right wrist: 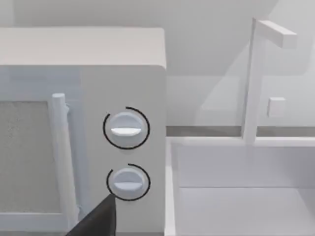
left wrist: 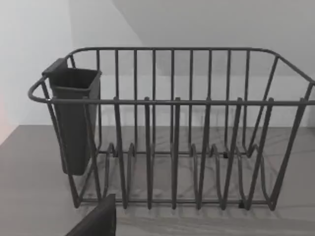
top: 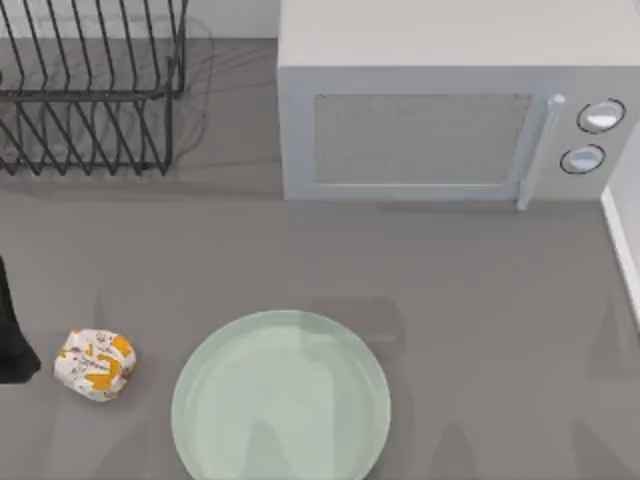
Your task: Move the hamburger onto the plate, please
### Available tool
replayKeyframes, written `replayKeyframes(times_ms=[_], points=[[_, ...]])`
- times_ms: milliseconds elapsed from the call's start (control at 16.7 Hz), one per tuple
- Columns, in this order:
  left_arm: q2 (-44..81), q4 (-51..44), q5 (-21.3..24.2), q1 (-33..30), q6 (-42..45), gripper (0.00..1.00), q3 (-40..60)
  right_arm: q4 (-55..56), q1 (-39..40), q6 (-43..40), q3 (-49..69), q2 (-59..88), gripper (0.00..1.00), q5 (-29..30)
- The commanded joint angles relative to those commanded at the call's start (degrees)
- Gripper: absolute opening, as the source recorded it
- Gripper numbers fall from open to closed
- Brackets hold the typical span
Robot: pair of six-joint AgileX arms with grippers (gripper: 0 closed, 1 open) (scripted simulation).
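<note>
Small roundish hamburger (top: 96,364) in crinkled white paper w/ orange-yellow patches sits on the grey table (top: 480,300) near its left edge, just beside the large glossy mint-green plate (top: 281,398) but apart from its rim. Plate lies to the burger's right. Left arm (top: 12,330), dark at the table's left edge, is prob. the nearer one. Grip state of either claw: can't tell. Left wrist cam faces the dark wire dish rack (left wrist: 172,128); right wrist cam, the white microwave (right wrist: 83,132).

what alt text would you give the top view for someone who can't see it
A small paper-wrapped hamburger sits on a grey table, just left of a large empty mint-green plate. A wire dish rack and a white microwave stand at the back.
</note>
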Motion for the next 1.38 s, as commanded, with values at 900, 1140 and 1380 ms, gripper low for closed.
replayKeyframes(times_ms=[900, 1140, 1380], points=[[49.84, -29.44, 0.05, -7.26, 1.9, 1.0, 30.36, 0.0, 0.0, 0.0, 0.0, 0.0, 1.0, 0.0], [71.19, -40.14, 0.11, -9.86, 2.64, 1.0, 40.59, 0.0, 0.0, 0.0, 0.0, 0.0, 1.0, 0.0], [85.61, -48.97, 0.16, -12.29, 3.31, 1.0, 51.17, 0.0, 0.0, 0.0, 0.0, 0.0, 1.0, 0.0]])
